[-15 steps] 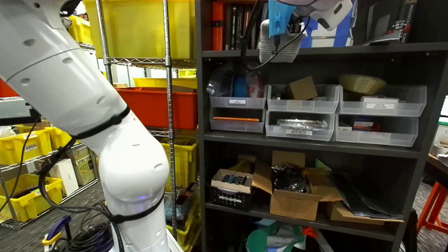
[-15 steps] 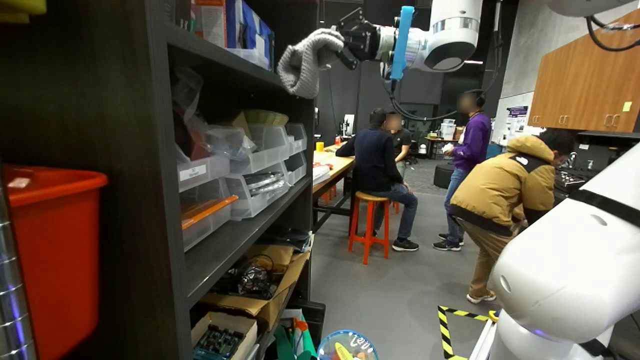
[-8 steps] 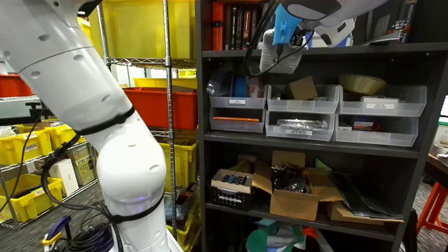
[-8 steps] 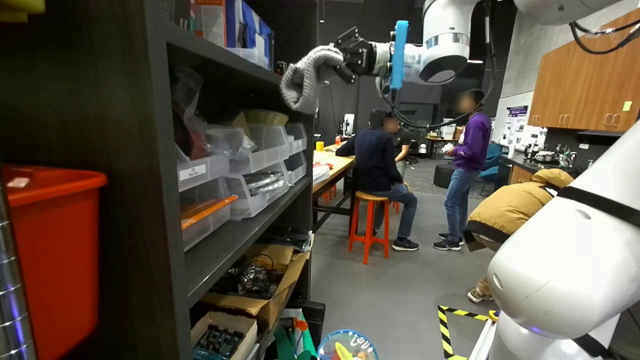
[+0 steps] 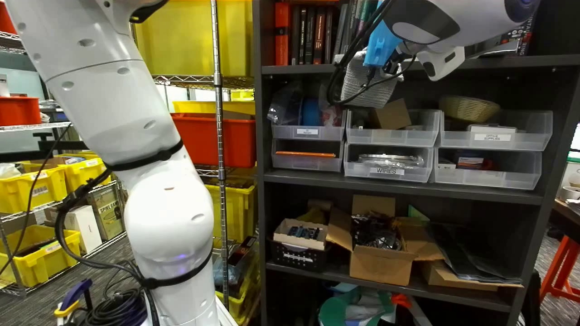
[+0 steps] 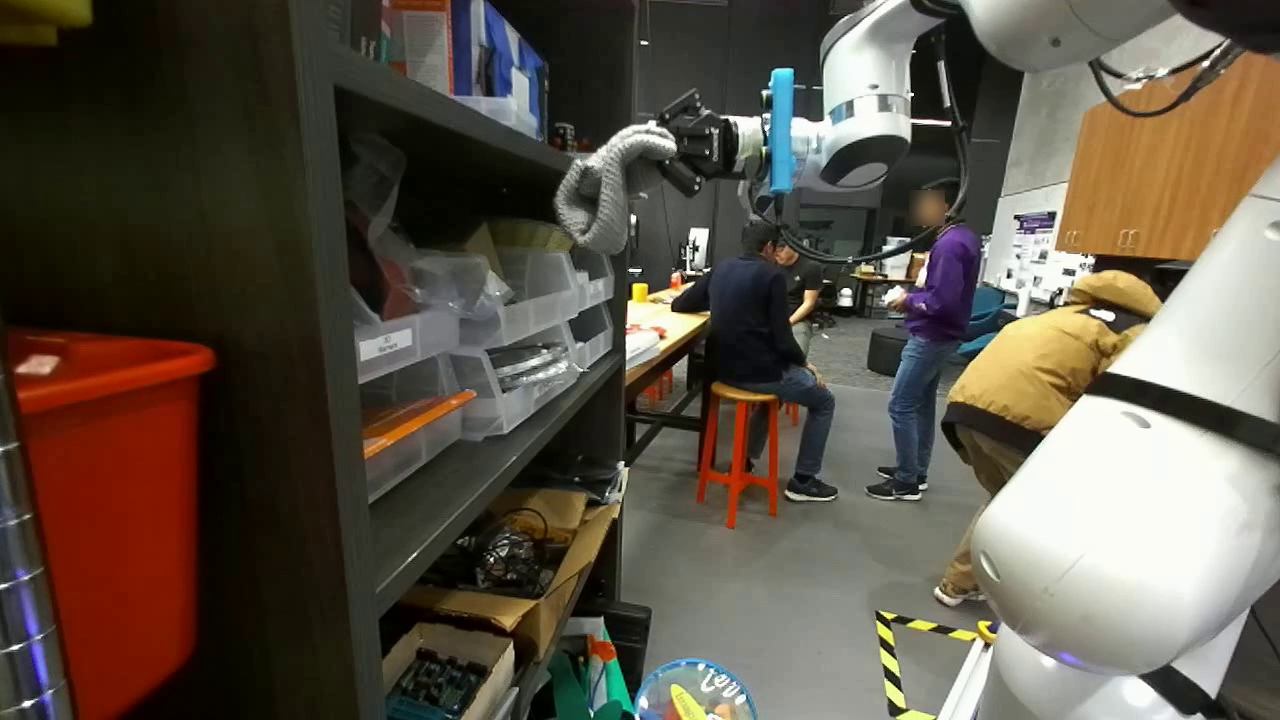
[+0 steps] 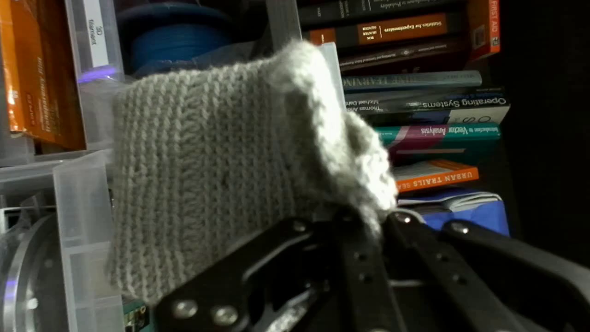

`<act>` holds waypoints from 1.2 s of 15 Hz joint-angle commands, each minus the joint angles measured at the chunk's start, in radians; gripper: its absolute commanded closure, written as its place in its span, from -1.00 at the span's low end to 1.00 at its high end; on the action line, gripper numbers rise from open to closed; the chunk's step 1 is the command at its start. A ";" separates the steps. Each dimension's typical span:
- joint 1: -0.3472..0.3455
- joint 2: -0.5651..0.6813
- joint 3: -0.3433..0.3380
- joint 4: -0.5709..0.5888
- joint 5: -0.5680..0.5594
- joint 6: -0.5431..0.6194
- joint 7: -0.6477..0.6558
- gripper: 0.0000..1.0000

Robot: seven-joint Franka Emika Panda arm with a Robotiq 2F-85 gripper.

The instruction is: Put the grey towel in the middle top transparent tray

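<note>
The grey knitted towel (image 5: pixel 369 86) hangs from my gripper in front of the shelf, its lower end above the middle top transparent tray (image 5: pixel 392 136). It also shows in an exterior view (image 6: pixel 600 195) and fills the middle of the wrist view (image 7: pixel 198 175). My gripper (image 6: pixel 672 150) is shut on a fold of the towel; its fingertips (image 7: pixel 375 221) pinch the cloth. The tray is translucent with a low front lip and holds a brown cardboard piece, partly behind the towel. It shows side-on in an exterior view (image 6: pixel 530 315); in the wrist view the towel covers much of it.
The upper shelf board (image 5: pixel 453 62) with books stands just above the trays. A like bin with a blue spool (image 5: pixel 311 113) is on the left, one with a wicker basket (image 5: pixel 469 108) on the right. The WIRES bin (image 5: pixel 387 172) is underneath. People stand in the background.
My gripper and the towel have moved down past the upper shelf board's edge, and slightly to the right in an exterior view. The towel stays held. A background person has shifted.
</note>
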 commanded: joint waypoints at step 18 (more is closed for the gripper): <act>-0.051 0.328 0.011 0.307 0.006 -0.303 0.123 0.96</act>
